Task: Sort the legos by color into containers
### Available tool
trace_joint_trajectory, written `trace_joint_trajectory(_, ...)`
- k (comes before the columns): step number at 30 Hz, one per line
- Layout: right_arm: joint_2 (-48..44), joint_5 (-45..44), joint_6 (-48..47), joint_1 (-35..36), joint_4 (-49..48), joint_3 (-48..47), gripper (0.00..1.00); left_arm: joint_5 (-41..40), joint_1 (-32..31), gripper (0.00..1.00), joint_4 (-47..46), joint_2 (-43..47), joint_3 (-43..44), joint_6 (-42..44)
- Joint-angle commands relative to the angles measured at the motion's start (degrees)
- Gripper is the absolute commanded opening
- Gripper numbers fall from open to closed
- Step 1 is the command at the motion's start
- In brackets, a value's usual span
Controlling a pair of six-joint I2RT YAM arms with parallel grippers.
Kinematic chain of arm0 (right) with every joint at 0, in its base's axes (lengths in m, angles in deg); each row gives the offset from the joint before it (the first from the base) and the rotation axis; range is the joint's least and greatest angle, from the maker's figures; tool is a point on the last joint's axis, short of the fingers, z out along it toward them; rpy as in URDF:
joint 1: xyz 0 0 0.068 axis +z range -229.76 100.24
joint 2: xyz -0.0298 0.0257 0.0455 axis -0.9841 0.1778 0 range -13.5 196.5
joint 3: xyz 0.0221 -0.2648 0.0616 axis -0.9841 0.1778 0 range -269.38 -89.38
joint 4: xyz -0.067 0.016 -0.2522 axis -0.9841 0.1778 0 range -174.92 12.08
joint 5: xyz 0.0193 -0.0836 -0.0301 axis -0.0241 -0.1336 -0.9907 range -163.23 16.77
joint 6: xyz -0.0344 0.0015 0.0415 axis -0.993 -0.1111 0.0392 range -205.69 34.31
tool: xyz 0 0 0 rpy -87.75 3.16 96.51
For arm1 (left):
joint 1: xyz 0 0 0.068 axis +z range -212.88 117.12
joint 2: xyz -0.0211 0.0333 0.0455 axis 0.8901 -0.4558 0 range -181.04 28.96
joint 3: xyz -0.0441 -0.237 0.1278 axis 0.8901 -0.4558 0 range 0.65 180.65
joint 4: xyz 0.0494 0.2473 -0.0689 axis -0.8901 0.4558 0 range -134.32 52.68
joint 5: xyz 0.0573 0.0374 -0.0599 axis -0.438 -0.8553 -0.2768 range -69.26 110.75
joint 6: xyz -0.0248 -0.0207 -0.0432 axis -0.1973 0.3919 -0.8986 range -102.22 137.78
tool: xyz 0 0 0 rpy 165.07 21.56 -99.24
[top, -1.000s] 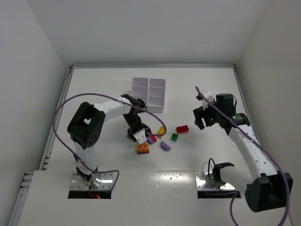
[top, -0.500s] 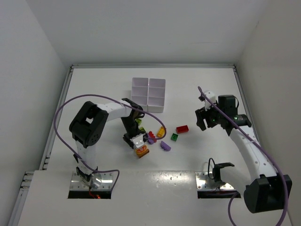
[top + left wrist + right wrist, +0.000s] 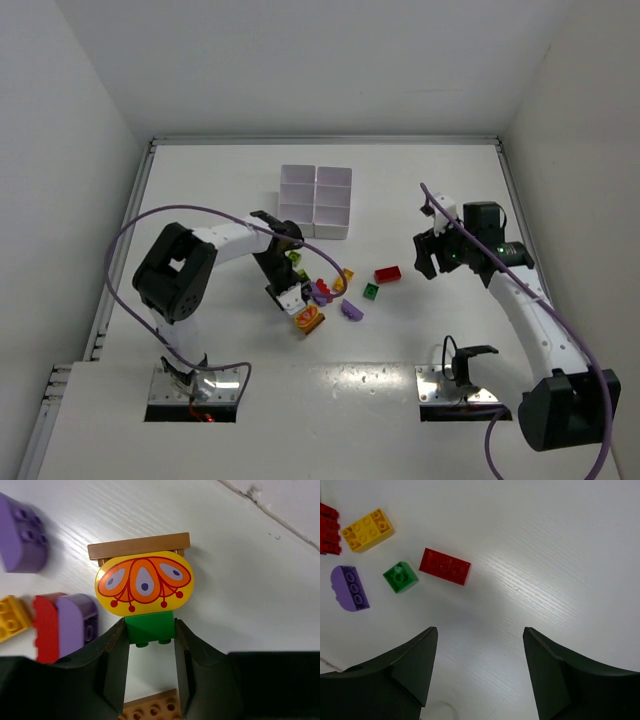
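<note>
My left gripper (image 3: 150,636) is shut on the green brick (image 3: 150,626) that is the base of a yellow oval piece with an orange print (image 3: 144,584), which has a tan plate (image 3: 139,546) on its far side. In the top view this gripper (image 3: 296,299) is low over the brick cluster, with the printed piece (image 3: 307,319) at its tip. My right gripper (image 3: 480,630) is open and empty above bare table; in the top view (image 3: 432,256) it is right of a red brick (image 3: 387,273). The white container tray (image 3: 316,200) stands behind the bricks.
Loose bricks lie around: green (image 3: 400,576), red (image 3: 445,566), purple (image 3: 350,587) and yellow (image 3: 367,529). A purple brick (image 3: 20,540) and a red-and-purple pair (image 3: 65,625) lie right of my left gripper. A lime brick (image 3: 297,258) lies behind it. White walls enclose the table.
My left arm swung its elbow leftward and its gripper closed on the printed piece, which shifted slightly. My right gripper barely moved.
</note>
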Motion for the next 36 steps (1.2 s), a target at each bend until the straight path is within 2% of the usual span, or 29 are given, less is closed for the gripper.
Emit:
trace_joint_trajectory(1,1.56,4.30,0.96,0.30,0.67,-4.32,0.70,8.81,0.05,0.04,-2.86,6.86,-0.72,12.87)
trace_joint_trajectory(4,3.68,10.80,5.60,0.30,1.21,-7.13,0.70,11.72,2.94,0.00,-8.29,11.26,-3.70,1.02)
trace_joint_trajectory(5,4.38,15.52,7.27,0.30,0.16,-7.75,0.70,12.33,3.47,0.00,-10.75,15.10,-4.75,-3.11)
trace_joint_trajectory(6,6.13,17.74,11.03,0.30,-0.46,-8.28,0.70,12.33,4.09,0.00,-17.12,17.14,-7.11,-13.42)
trace_joint_trajectory(8,8.42,25.64,15.62,0.30,-3.88,-9.42,0.70,10.58,4.61,0.00,-23.22,20.84,-8.98,-24.63)
trace_joint_trajectory(9,9.73,28.02,18.16,0.30,-5.37,-9.43,0.70,9.44,4.62,0.00,-27.17,23.55,-9.59,-33.56)
trace_joint_trajectory(11,14.39,34.62,25.72,0.83,-10.28,-10.91,0.70,5.14,4.62,0.00,-30.70,25.41,-10.29,-42.39)
trace_joint_trajectory(12,16.06,36.12,27.83,1.61,-11.87,-11.45,0.70,3.12,4.62,0.00,-34.46,26.12,-10.30,-51.49)
trace_joint_trajectory(13,17.73,38.91,31.94,1.62,-13.28,-12.58,0.70,-0.55,4.62,0.00,-35.98,27.26,-10.30,-55.41)
trace_joint_trajectory(16,25.55,43.49,36.45,3.72,-16.28,-16.44,0.71,-1.73,4.62,0.00,-38.36,28.67,-10.30,-64.64)
trace_joint_trajectory(21,36.88,47.11,37.87,7.58,-17.69,-25.31,0.71,-4.10,3.48,0.00,-44.42,31.14,-12.14,-75.46)
trace_joint_trajectory(24,40.67,48.60,38.40,10.05,-17.69,-27.53,0.71,-5.42,3.48,0.00,-47.93,32.80,-13.37,-78.28)
trace_joint_trajectory(31,43.14,51.25,39.81,14.44,-19.89,-28.59,0.71,-6.04,2.95,0.00,-49.53,33.33,-13.38,-78.82)
trace_joint_trajectory(36,43.15,51.25,39.81,15.07,-20.50,-26.57,0.71,-5.52,2.95,0.00,-50.76,33.33,-13.91,-78.82)
